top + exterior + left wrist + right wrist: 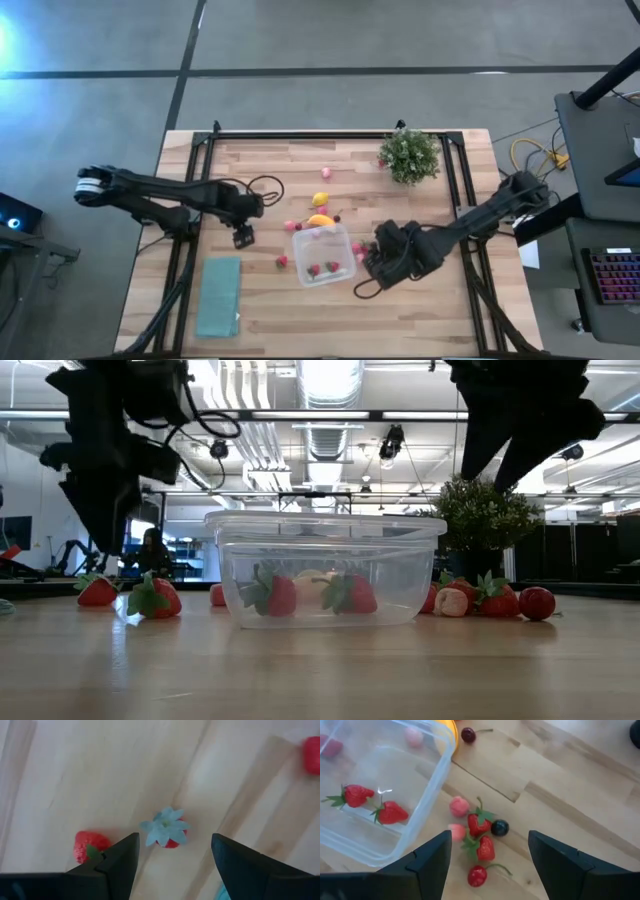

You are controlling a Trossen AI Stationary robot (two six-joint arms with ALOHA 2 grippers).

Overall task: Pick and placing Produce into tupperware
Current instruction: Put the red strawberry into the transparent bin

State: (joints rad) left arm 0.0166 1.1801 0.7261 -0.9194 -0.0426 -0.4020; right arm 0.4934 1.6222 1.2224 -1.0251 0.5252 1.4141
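A: Light wooden table (420,310), plank grain showing, smooth matt finish.

B: And the tupperware (427,795) is clear glossy plastic, catching highlights along its rim.

A: Strawberries (390,813) inside look like shiny moulded plastic, leafy caps matt.

B: Dark cherry (499,827) gleams too. Right gripper (490,857) fingers look matt black plastic.

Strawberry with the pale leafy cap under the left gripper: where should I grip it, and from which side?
Come straight down. The small red toy strawberry stands cap-up on the wooden table, between the open left gripper fingers. Close on the red body below the pale leaf cap; the leaves are floppy and wider than the fruit, so probably a poor hold.
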